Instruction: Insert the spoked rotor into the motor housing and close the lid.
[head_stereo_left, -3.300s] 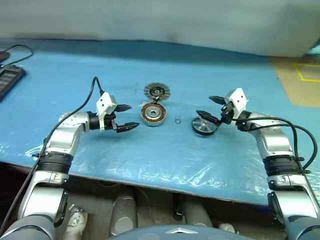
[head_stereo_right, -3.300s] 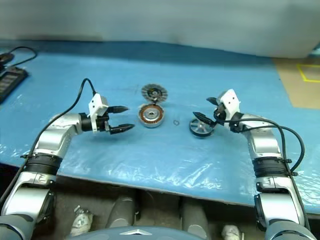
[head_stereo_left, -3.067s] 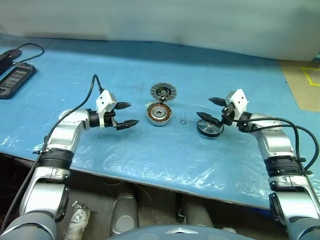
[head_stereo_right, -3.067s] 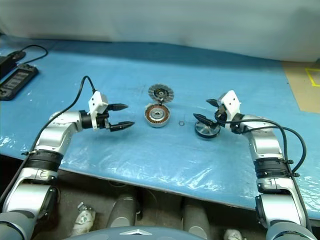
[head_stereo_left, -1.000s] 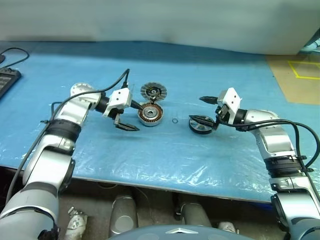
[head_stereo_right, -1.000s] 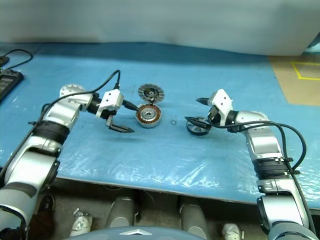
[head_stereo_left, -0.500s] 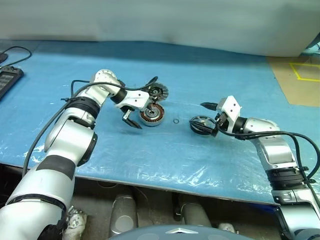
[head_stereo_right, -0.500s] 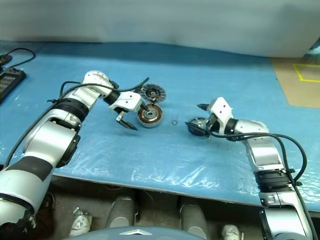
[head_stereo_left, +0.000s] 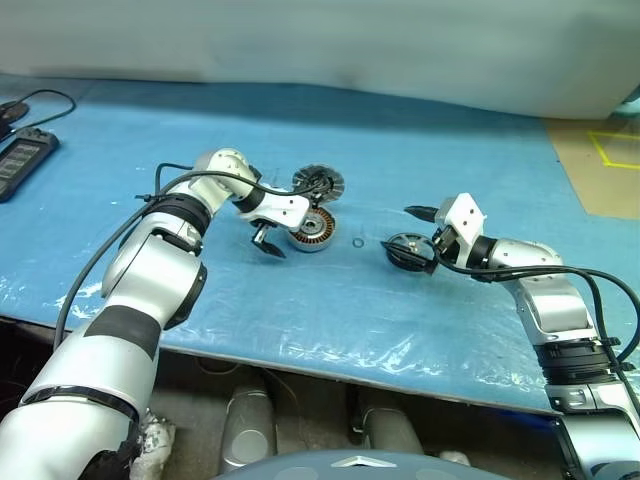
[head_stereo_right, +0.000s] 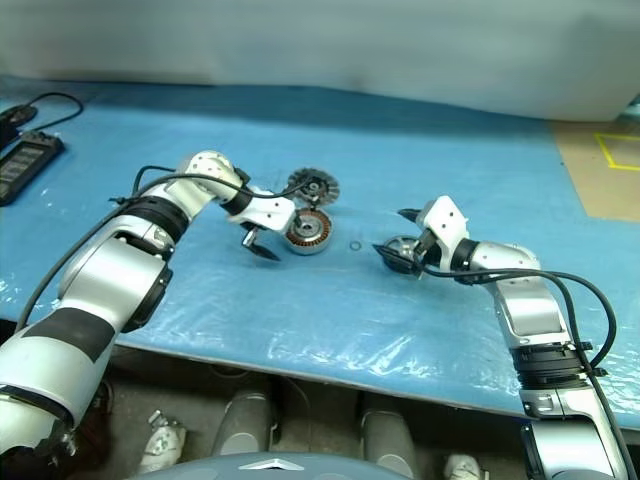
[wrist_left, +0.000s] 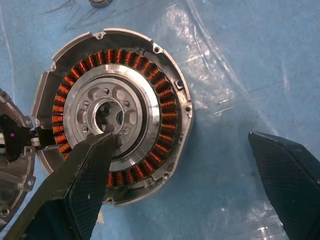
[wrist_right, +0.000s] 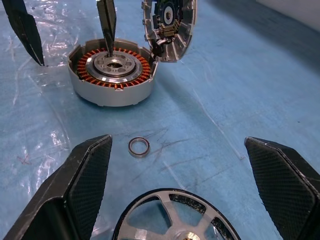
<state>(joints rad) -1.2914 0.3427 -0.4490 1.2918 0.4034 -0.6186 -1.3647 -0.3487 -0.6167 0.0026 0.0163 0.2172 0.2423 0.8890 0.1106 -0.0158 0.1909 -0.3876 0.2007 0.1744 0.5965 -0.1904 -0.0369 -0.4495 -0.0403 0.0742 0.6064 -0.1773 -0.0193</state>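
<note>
The motor housing (head_stereo_left: 312, 233) lies on the blue sheet, its copper windings (wrist_left: 165, 107) ringing a silver centre. Its grey finned lid (head_stereo_left: 318, 183) stands tilted open at the far side. My left gripper (head_stereo_left: 288, 237) points down, open, straddling the housing's left edge: one finger (wrist_right: 107, 25) hangs over the silver centre, the other (wrist_right: 22, 30) over the sheet beside it. The spoked rotor (head_stereo_left: 407, 250) lies flat to the right. Around it my right gripper (head_stereo_left: 400, 232) is open, with the rotor's rim (wrist_right: 175, 215) low between its fingers and not gripped.
A small metal ring (head_stereo_left: 358, 241) lies on the sheet between housing and rotor. A black device (head_stereo_left: 22, 160) with a cable sits at the far left. The table's front edge runs near me, and a tan surface (head_stereo_left: 600, 150) lies at the far right.
My left gripper has swung right and tipped downward, from beside the housing to over it. The right gripper has hardly moved at the rotor.
</note>
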